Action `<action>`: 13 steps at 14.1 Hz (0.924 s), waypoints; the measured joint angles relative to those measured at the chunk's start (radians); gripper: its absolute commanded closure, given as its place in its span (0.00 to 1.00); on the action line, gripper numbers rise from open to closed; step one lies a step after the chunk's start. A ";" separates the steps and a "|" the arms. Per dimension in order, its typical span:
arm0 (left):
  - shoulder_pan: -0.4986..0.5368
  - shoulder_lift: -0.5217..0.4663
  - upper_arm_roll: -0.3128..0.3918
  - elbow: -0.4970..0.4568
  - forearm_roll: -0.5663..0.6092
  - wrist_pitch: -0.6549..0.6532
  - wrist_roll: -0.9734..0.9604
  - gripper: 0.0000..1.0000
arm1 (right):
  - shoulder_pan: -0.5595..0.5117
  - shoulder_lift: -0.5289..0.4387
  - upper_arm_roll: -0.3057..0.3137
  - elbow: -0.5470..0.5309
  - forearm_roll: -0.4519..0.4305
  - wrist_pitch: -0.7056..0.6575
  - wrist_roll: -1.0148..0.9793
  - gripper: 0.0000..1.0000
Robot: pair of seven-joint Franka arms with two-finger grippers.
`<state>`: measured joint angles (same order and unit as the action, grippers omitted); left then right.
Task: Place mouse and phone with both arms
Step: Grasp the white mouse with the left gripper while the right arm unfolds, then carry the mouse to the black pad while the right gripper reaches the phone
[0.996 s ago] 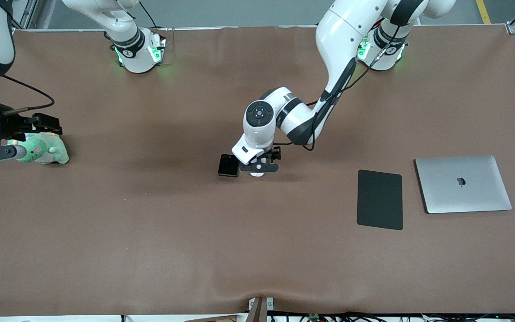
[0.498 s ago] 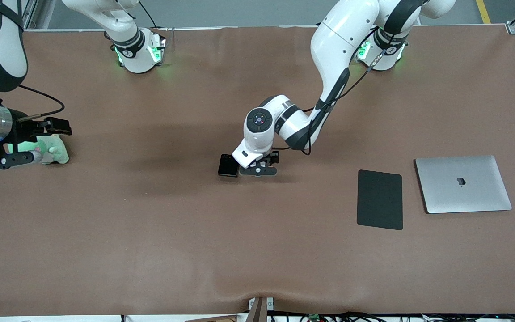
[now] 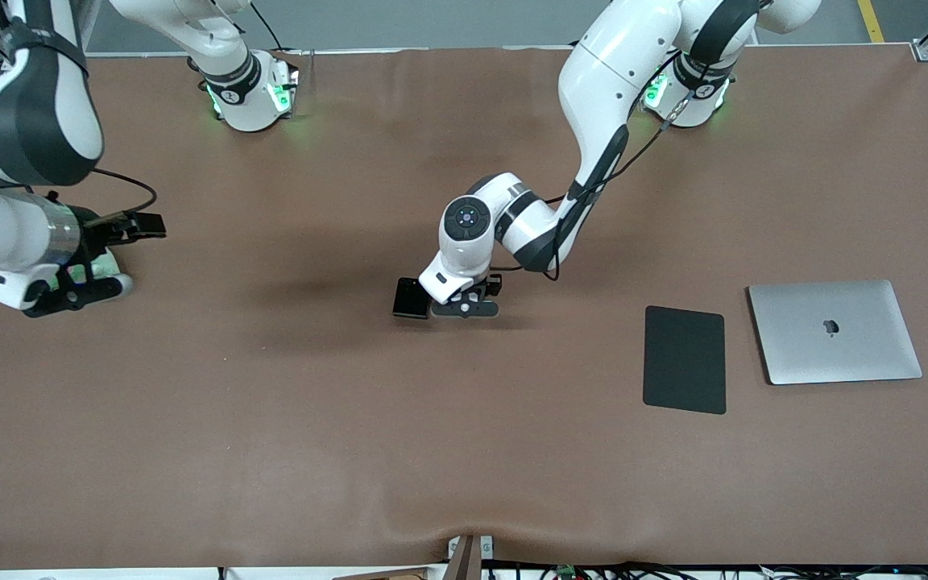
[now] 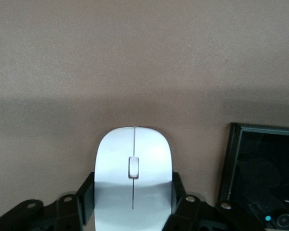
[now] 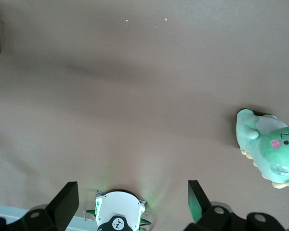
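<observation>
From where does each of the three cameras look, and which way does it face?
Front view: high across the table, facing both arms, whose green-lit bases line the top; the laptop shows.
Left wrist view: above the left hand, closing on the mouse; fingers show.
Right wrist view: above the open right hand, looking at the plush toy; fingers show.
Shared: the phone appears in all three.

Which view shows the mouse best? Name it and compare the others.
The left wrist view: the mouse fills the centre, scroll line visible, the left gripper closing on its sides. In the front view the arm hides it. The right wrist view shows none of it.
</observation>
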<state>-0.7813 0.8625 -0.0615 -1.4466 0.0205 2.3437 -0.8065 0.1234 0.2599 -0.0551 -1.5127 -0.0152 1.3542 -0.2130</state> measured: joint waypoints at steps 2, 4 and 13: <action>0.001 -0.003 0.001 0.010 0.000 -0.002 0.000 0.64 | 0.003 0.027 0.000 0.000 0.001 0.001 -0.001 0.00; 0.003 -0.020 0.003 0.023 0.000 -0.016 0.000 0.64 | 0.011 0.052 0.001 0.000 0.019 0.001 -0.003 0.00; 0.113 -0.256 0.015 0.038 0.000 -0.174 -0.003 0.78 | 0.228 0.107 0.006 -0.177 0.186 0.303 0.311 0.00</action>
<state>-0.6686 0.6064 -0.0469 -1.4089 0.0205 2.1697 -0.8094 0.3514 0.3670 -0.0487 -1.6902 0.1703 1.6577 0.0983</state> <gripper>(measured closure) 0.396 0.000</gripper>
